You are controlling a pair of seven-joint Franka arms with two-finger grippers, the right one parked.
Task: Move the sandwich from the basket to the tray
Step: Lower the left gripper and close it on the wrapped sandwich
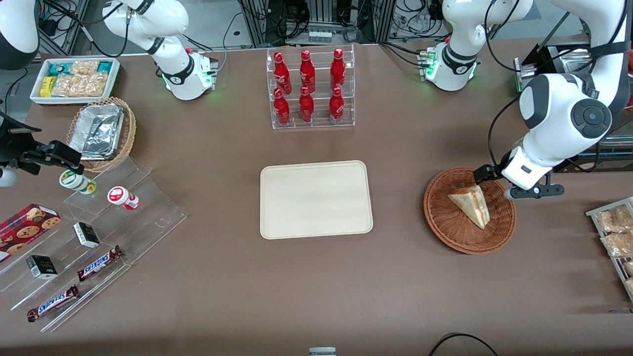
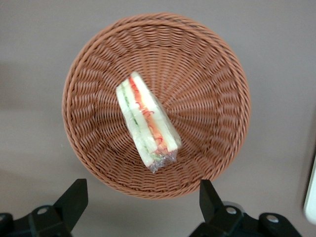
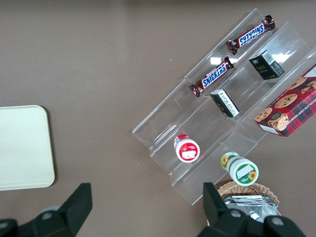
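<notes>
In the front view my own wrist covers my gripper, so only dark finger parts peek out above the basket at its rim farther from the front camera, toward the working arm's end of the table. My wrist camera shows it better: my fingers stand wide apart, holding nothing, hovering just outside the wicker rim. The sandwich lies tilted on its side in the basket, its red, yellow and green layers facing that camera, its clear wrap bunched at the end nearer my fingers. The front view shows mostly pale bread. The tray sits mid-table, well apart from the basket, with bare brown table between them. Only an edge of it appears in my wrist view, at the right border.
</notes>
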